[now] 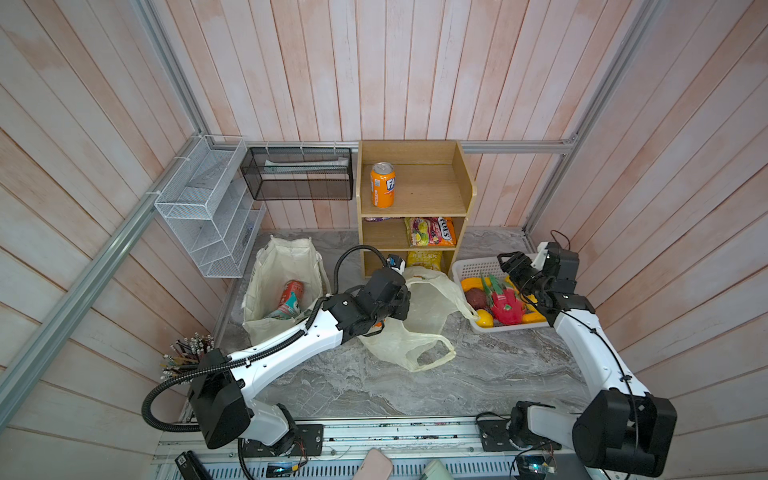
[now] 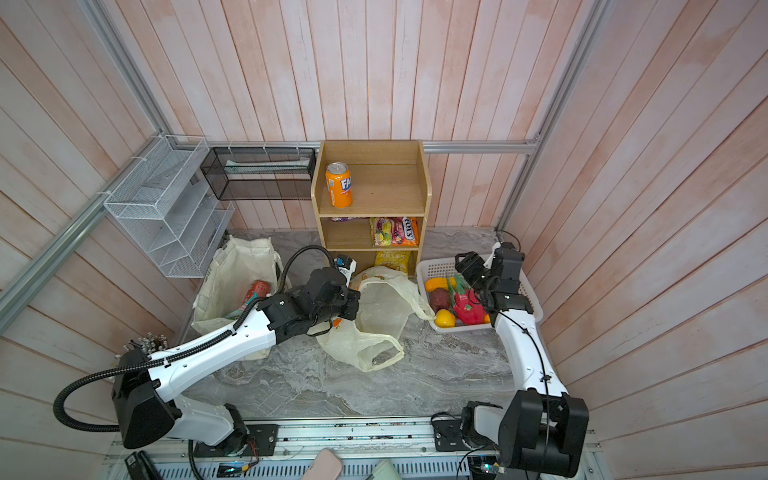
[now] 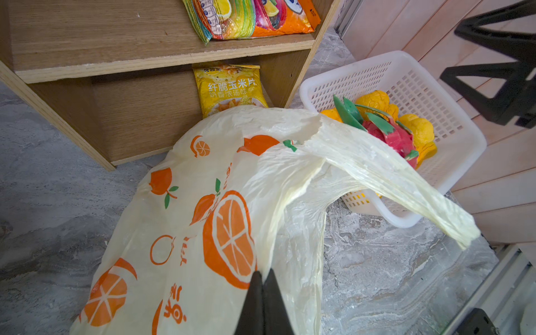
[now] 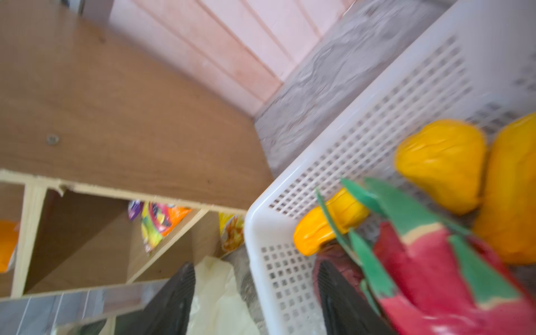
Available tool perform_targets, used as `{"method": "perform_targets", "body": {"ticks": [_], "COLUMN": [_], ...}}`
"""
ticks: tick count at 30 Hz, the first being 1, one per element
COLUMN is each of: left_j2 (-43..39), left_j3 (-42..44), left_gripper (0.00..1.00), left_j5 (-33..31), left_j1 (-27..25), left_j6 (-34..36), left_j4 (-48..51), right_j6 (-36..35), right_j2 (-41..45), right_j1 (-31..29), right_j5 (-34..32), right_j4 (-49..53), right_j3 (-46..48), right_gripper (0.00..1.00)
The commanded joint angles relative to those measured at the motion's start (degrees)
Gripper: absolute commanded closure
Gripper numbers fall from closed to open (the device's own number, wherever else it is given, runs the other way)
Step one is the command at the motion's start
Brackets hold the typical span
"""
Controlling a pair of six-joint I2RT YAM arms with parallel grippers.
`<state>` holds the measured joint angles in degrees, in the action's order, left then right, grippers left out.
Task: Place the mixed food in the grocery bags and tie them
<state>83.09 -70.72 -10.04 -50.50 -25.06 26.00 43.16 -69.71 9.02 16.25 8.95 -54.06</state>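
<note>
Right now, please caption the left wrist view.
Shut left gripper pinches the orange-printed plastic bag beside the wooden shelf.

Pale yellow plastic bag (image 3: 203, 203), orange-fruit print; white perforated basket (image 3: 429, 95); red can (image 1: 294, 291)

Right wrist view is all smear: dragon fruit (image 4: 429, 261) and white basket (image 4: 290, 232) soft-edged, right gripper (image 4: 255, 262) fingers running off the bottom edge. Left wrist view, left gripper (image 3: 262, 278) shows just two dark tips pressed together, the rest cut off, the plastic bag (image 3: 203, 203) rim vanishing between them. Bag contents, can't tell. In both top views the tote (image 1: 270, 266) wall half buries red can (image 1: 294, 289) and teal packet (image 1: 289, 307), lettering unreadable. A purple sliver (image 1: 382, 219) peeks beneath the top shelf board (image 1: 415, 210).
</note>
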Motion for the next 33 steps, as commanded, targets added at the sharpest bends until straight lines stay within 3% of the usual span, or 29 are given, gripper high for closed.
{"method": "perform_targets", "body": {"ticks": [1,8,17,33], "left_j2": [0.93,1.33,4.36,4.43], "left_j3": [-1.53,0.76,-0.03,1.26], "left_gripper": [1.0,1.0,1.0,1.0], "left_j5": [0.53,4.97,5.92,8.2], "left_j1": [0.32,0.23,0.4,0.74], "left_j6": [0.3,0.27,1.83,3.26], "left_j4": [-1.97,-7.91,-11.69,-13.62], "right_j6": [-4.48,-9.51,-13.59,-15.09], "right_j2": [-0.51,-4.7,-10.36,-19.09], "right_j1": [4.93,14.58,14.96,12.87], "right_j5": [-5.5,-9.17,-15.47,-13.58], "right_j4": [7.04,11.07,14.68,12.02], "right_j3": [-0.77,-1.44,-2.86,-2.69], "right_gripper": [0.28,0.23,0.18,0.17]}}
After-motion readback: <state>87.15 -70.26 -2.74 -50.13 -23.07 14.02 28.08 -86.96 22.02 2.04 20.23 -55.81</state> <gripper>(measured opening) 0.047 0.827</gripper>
